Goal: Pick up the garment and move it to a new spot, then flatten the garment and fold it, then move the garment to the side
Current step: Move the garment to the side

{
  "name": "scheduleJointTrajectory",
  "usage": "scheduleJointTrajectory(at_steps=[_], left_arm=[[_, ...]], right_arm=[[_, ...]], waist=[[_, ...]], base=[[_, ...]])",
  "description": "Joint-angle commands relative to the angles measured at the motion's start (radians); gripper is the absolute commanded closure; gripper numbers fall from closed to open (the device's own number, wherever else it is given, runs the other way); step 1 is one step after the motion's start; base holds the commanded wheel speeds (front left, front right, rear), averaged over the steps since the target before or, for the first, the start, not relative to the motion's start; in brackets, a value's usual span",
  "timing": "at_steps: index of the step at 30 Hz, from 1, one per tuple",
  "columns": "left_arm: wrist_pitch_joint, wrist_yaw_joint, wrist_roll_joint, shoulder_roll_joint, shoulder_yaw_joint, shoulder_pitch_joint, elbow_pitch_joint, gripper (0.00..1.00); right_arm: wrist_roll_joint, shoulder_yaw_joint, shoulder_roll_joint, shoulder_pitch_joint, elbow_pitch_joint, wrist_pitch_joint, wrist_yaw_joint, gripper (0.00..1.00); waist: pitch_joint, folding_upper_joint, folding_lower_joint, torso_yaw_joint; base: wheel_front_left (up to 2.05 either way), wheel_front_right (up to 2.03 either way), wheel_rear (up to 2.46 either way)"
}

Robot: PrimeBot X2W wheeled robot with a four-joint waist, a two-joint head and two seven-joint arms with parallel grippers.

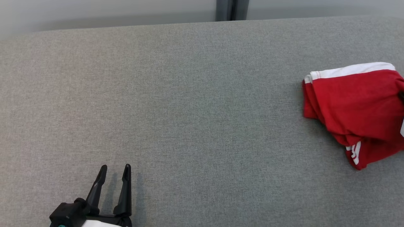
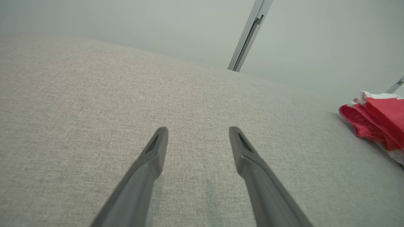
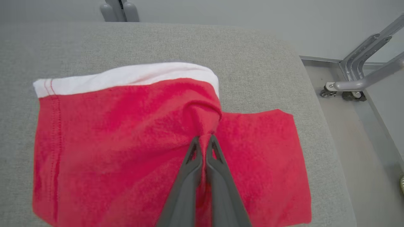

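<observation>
Two fingers of the left gripper (image 1: 115, 167) stand spread apart, holding nothing, over the grey padded surface (image 1: 202, 110) at its near left; the red garment (image 1: 356, 104) with a white band lies bunched at the surface's right side, well apart from it. The right gripper (image 3: 204, 140), fingers pressed together, pinches a raised pucker of red cloth near the garment's middle.

Red garment (image 1: 356, 107) with a white band and white stripes, folded up kinda lumpy, sitting way over at 3 o'clock.
</observation>
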Motion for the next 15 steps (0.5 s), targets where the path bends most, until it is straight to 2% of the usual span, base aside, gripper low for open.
scheduleJointTrajectory(at_steps=[1,2,3,5,6,7,8,15], left_arm=[[-0.001,-0.001,0.001,0.006,0.000,-0.018,0.004,0.00],[-0.001,-0.001,0.001,0.006,0.001,-0.018,0.005,0.00],[-0.001,-0.001,0.001,0.006,0.001,-0.018,0.007,0.00],[-0.001,-0.001,0.001,0.006,0.002,-0.016,0.009,0.00],[-0.001,-0.001,0.000,0.005,0.003,-0.015,0.009,0.00],[-0.001,-0.002,0.000,0.005,0.003,-0.013,0.009,0.00],[-0.001,-0.001,0.000,0.005,0.003,-0.011,0.010,0.00],[-0.001,-0.001,-0.006,0.004,0.016,0.014,0.012,0.00]], right_arm=[[-0.050,-0.011,-0.013,-0.001,0.015,0.011,0.001,1.00],[-0.074,-0.016,-0.013,0.000,0.023,0.011,0.001,0.90],[-0.098,-0.021,-0.015,0.002,0.032,0.014,0.001,0.84],[-0.153,-0.023,-0.029,0.013,0.045,0.013,0.001,0.84],[-0.180,-0.023,-0.035,0.015,0.046,0.003,0.001,0.80],[-0.208,-0.024,-0.037,0.017,0.044,-0.011,0.001,0.61],[-0.229,-0.024,-0.038,0.019,0.043,-0.024,0.001,0.00],[-0.308,0.007,-0.037,0.045,0.030,-0.075,0.001,0.00]], waist=[[-0.001,0.0000,0.0000,0.003],[-0.002,0.0000,0.0000,0.005],[-0.004,0.0000,0.0000,0.007],[-0.011,0.0000,0.0000,0.010],[-0.014,0.0000,0.0000,0.011],[-0.016,0.0000,0.0000,0.011],[-0.018,0.0000,0.0000,0.012],[-0.044,0.0000,0.0000,-0.006]], base=[[0.00,0.00,0.00],[0.00,0.00,0.00],[0.00,0.00,0.00],[0.00,0.00,0.00],[0.00,0.00,0.00],[0.00,0.00,0.00],[0.00,0.00,0.00],[0.00,0.00,0.00]])
